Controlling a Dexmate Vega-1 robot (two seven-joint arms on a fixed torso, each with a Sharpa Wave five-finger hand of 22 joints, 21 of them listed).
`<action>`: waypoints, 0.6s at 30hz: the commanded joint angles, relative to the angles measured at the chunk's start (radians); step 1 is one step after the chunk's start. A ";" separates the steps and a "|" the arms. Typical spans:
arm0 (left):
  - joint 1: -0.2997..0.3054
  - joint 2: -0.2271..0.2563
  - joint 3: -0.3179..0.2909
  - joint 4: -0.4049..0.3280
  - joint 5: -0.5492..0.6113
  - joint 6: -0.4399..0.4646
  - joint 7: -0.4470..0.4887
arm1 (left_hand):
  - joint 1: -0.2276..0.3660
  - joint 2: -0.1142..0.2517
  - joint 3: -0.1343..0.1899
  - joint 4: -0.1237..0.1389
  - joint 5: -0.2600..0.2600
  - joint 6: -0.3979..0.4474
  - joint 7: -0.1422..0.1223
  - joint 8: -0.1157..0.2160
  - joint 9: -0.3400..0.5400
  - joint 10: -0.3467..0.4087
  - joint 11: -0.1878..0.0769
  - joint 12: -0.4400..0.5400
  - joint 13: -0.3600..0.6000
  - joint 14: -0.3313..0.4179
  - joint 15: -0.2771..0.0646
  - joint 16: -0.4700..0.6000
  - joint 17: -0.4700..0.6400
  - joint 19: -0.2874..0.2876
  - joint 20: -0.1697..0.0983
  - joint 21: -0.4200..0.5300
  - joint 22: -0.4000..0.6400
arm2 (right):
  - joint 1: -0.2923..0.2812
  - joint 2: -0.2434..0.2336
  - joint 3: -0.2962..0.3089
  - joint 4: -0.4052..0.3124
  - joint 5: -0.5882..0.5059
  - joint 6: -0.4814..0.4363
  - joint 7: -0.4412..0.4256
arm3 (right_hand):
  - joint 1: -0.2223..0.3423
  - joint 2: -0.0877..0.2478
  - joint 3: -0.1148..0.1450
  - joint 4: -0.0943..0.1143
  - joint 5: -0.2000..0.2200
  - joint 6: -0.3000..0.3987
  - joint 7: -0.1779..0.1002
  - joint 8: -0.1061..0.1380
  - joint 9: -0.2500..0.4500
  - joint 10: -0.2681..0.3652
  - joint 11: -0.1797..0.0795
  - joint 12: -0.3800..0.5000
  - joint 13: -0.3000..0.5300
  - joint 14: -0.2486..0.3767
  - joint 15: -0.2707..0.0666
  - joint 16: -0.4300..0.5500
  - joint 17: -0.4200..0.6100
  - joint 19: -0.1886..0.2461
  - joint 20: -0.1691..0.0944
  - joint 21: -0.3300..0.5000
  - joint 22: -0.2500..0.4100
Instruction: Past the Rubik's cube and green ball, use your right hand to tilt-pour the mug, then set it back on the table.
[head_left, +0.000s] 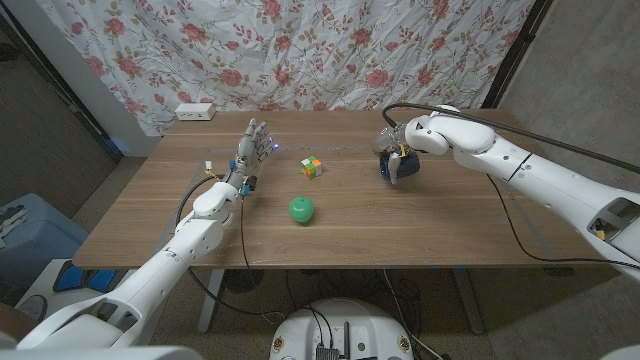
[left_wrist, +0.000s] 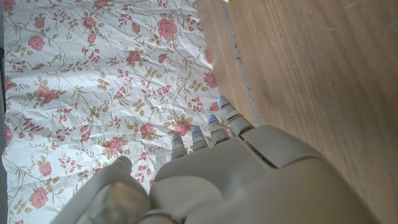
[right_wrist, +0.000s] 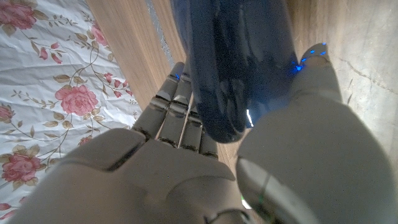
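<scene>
on the left side of the tabletop the left hand stands with fingers spread and pointing level toward the far side, holding nothing, well apart from the task's thing. toward the middle lie the rubik's cube and, nearer the robot, the green ball. right of the cube, on the far side, the right hand wraps the dark blue mug; in the right wrist view its fingers and thumb lie on opposite sides of the mug's body. the mug sits inside the right hand's grasp, low at the tabletop; whether it touches the wood i cannot tell. its long axis looks tipped over, nearly level, so the pour seems to be under way.
</scene>
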 joint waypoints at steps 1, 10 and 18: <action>0.000 0.000 0.000 0.001 0.000 -0.001 0.000 | -0.003 0.118 0.006 0.001 0.005 -0.003 -0.008 0.006 0.003 -0.004 -0.004 0.004 0.005 0.007 -0.004 0.005 0.005 0.009 0.000 0.006 0.003 | -0.029 -0.004 0.039 -0.013 0.051 -0.022 -0.027 | 0.211 0.241 0.023 0.032 0.004 0.250 -0.255 0.036 0.003 0.232 -0.227 -0.005 0.001 0.064 -0.193 -0.004 0.003 0.010 -0.114 -0.001 0.006; 0.000 0.000 0.000 0.001 0.000 -0.001 0.000 | -0.003 0.118 0.006 0.001 0.005 -0.001 -0.007 0.007 0.003 -0.003 -0.006 0.004 0.005 0.008 -0.003 0.005 0.005 0.009 -0.001 0.006 0.003 | -0.062 -0.013 0.078 -0.037 0.112 -0.062 -0.069 | 0.206 0.240 0.018 0.030 0.003 0.241 -0.254 0.034 0.003 0.227 -0.226 -0.017 0.000 0.062 -0.194 -0.011 0.008 0.021 -0.106 0.003 0.006; 0.000 0.000 0.000 0.001 0.000 -0.001 0.000 | -0.003 0.118 0.006 0.001 0.004 -0.002 -0.007 0.006 0.003 -0.003 -0.007 0.004 0.005 0.008 -0.005 0.005 0.005 0.009 -0.001 0.006 0.003 | -0.091 -0.027 0.112 -0.058 0.182 -0.099 -0.095 | 0.205 0.243 0.017 0.030 0.003 0.241 -0.254 0.034 0.001 0.228 -0.225 -0.021 0.002 0.065 -0.194 -0.012 0.014 0.025 -0.101 0.004 0.006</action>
